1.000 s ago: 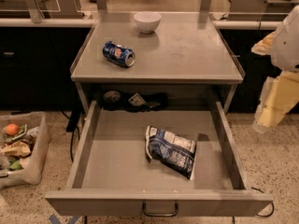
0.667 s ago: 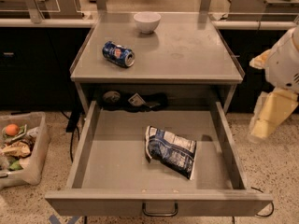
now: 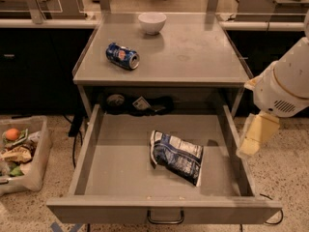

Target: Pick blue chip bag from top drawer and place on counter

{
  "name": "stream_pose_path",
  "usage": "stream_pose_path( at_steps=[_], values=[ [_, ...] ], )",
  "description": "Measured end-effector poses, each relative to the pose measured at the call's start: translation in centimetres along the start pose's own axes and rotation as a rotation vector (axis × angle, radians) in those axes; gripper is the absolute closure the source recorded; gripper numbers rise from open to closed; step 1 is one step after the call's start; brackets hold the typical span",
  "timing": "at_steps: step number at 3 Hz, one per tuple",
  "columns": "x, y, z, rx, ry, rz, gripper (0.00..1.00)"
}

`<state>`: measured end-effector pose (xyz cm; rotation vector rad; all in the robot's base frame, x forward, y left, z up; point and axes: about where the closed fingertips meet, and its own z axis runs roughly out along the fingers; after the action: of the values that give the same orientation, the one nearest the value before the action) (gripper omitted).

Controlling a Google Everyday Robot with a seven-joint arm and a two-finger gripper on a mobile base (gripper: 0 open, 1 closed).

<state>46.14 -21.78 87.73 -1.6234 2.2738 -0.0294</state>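
Observation:
The blue chip bag (image 3: 176, 156) lies crumpled on the flat bottom of the open top drawer (image 3: 116, 178), right of its middle. The drawer is pulled fully out, its dark wire handle (image 3: 165, 218) at the front. Above it is the counter (image 3: 193, 52), a flat grey metal top. My gripper (image 3: 254, 135) hangs from the white arm (image 3: 285, 88) just outside the drawer's right wall, to the right of the bag and above floor level. It holds nothing that I can see.
A blue soda can (image 3: 122, 56) lies on its side on the counter's left part. A white bowl (image 3: 152, 22) stands at the counter's back. Dark items (image 3: 137, 104) sit on the shelf behind the drawer. A bin of scraps (image 3: 19, 151) stands on the floor at the left.
My arm and gripper have moved left and down, from the frame's right edge to the drawer's right wall. The bag, can and bowl have not moved.

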Motion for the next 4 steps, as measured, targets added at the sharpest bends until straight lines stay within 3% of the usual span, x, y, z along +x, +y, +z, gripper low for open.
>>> stream_pose_path(
  at_steps=[1, 3, 4],
  values=[
    [-0.1, 0.1, 0.1, -0.013, -0.015, 0.006, 0.0],
    [-8.9, 3.8, 4.9, -0.107, -0.148, -0.091, 0.0],
    [-8.9, 3.8, 4.9, -0.107, -0.148, -0.091, 0.0]
  ],
)
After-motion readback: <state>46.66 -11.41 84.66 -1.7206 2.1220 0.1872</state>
